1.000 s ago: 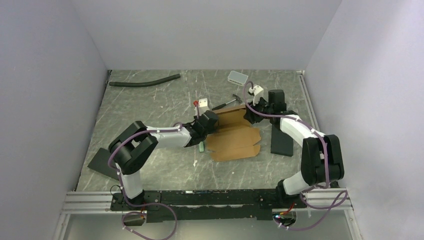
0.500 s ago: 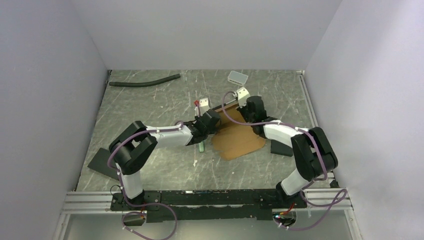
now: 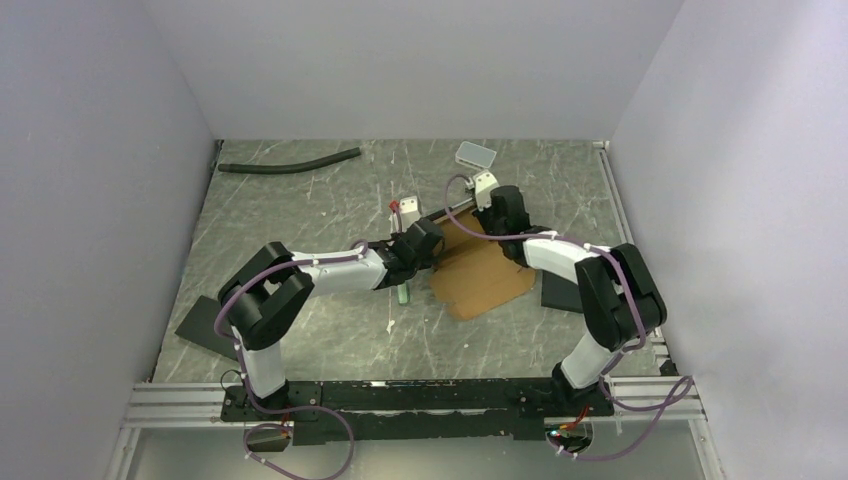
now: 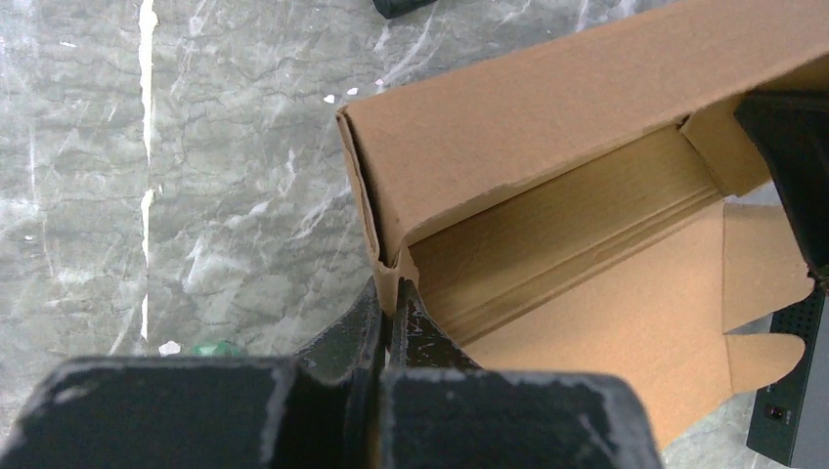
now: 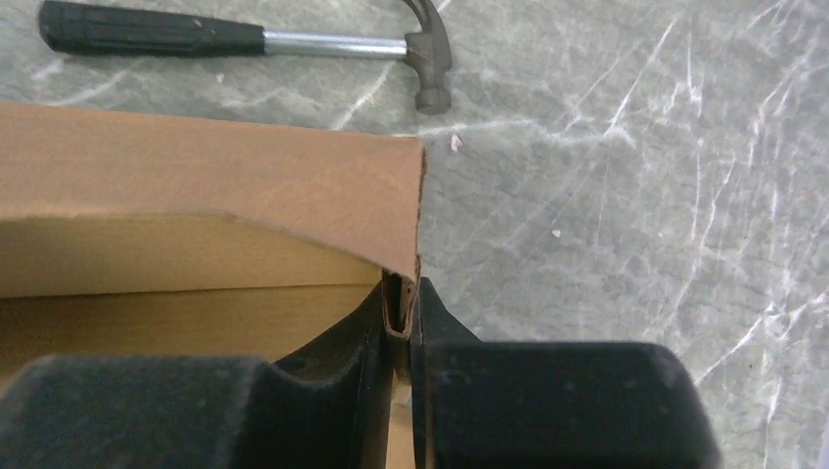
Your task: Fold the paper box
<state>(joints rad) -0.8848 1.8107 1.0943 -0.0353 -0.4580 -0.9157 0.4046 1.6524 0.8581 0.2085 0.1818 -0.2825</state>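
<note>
Mid-fold: the paper box [image 3: 488, 282] lies mid-tabletop [image 3: 300, 210] — left jaws and right jaws each clenched on 1 end corner of its raised wall. Next, probably: both swing that wall inward evenly.

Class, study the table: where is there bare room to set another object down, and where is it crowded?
Free: the far-left stretch between the black hose and the left arm; the near strip between the paper box and the base rail. Crowded: the middle, where the left gripper and right gripper pinch the box beside the hammer.
</note>
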